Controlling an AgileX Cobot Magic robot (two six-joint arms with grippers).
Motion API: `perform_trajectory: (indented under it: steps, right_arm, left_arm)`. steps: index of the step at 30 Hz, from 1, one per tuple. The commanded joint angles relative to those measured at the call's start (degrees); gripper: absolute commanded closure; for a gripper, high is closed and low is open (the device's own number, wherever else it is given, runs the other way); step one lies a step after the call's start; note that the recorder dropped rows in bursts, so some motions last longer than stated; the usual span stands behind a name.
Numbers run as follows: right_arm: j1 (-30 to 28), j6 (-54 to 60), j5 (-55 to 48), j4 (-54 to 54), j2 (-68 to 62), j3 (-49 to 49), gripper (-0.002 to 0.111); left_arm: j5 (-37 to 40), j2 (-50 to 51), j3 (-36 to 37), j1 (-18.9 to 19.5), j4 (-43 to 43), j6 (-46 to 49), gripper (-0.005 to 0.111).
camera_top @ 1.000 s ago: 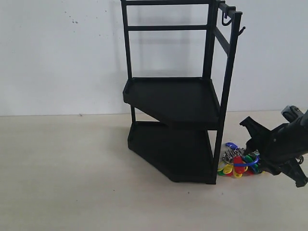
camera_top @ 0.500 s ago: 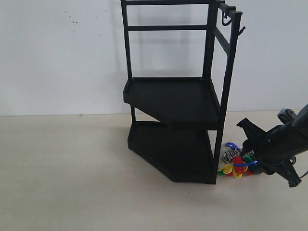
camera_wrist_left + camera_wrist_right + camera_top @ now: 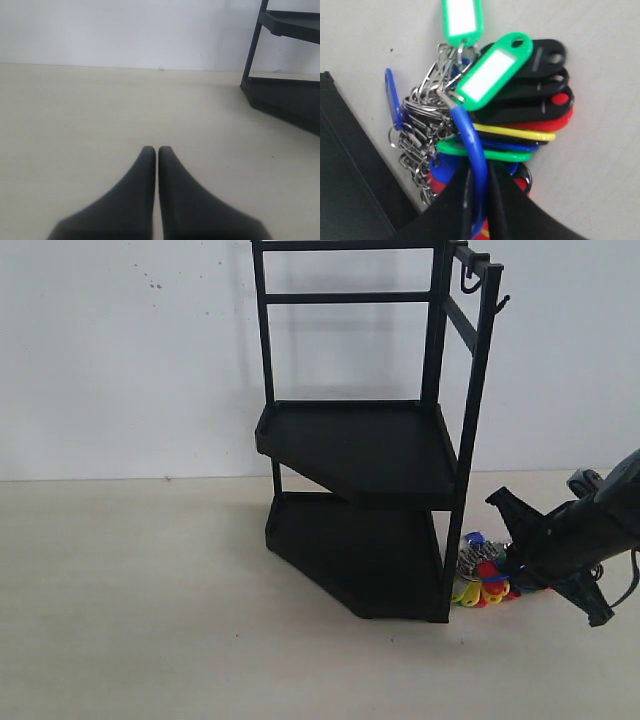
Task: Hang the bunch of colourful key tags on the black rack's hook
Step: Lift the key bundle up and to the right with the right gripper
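The colourful key tag bunch [image 3: 483, 578] lies low beside the black rack [image 3: 370, 450], at its right front post. My right gripper [image 3: 518, 568] is shut on the bunch's blue loop strap [image 3: 472, 145], which runs between the two fingers in the right wrist view, with green, black, red and yellow tags [image 3: 520, 95] and metal rings fanned out beyond. The hook [image 3: 503, 304] juts from the top of the rack's right upright, far above the bunch. My left gripper [image 3: 154, 151] is shut on nothing, over bare table, out of the exterior view.
A J-shaped hook [image 3: 468, 282] dangles under the rack's top rail. The rack's lower tray [image 3: 287, 95] shows at the edge of the left wrist view. A white wall stands behind the pale table [image 3: 140, 600].
My right gripper has shifted slightly left and down toward the rack's post, and has closed on the key tag bunch's blue strap.
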State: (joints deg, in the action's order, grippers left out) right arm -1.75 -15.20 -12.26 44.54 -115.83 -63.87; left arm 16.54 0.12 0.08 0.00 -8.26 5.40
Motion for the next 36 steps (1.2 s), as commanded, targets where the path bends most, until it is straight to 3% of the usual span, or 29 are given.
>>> perform_trajectory:
  steps: [1, 13, 29, 36]
  right_arm:
    - [-0.4, 0.3, -0.2, -0.1, -0.1, -0.3, 0.108]
    - [-0.4, 19.9, -2.6, -3.7, 9.1, -0.1, 0.108]
    - [-0.6, 20.2, -3.5, -25.8, 36.0, -0.1, 0.108]
    - [-0.6, 18.2, -12.8, -41.5, 48.5, -0.1, 0.108]
  left_arm:
    - [-0.2, -0.1, -0.1, 0.0, 0.2, 0.1, 0.102]
    - [-0.2, -0.1, -0.1, 0.0, 0.2, 0.1, 0.102]
    - [-0.2, -0.1, -0.1, 0.0, 0.2, 0.1, 0.102]
    - [-0.2, -0.1, -0.1, 0.0, 0.2, 0.1, 0.102]
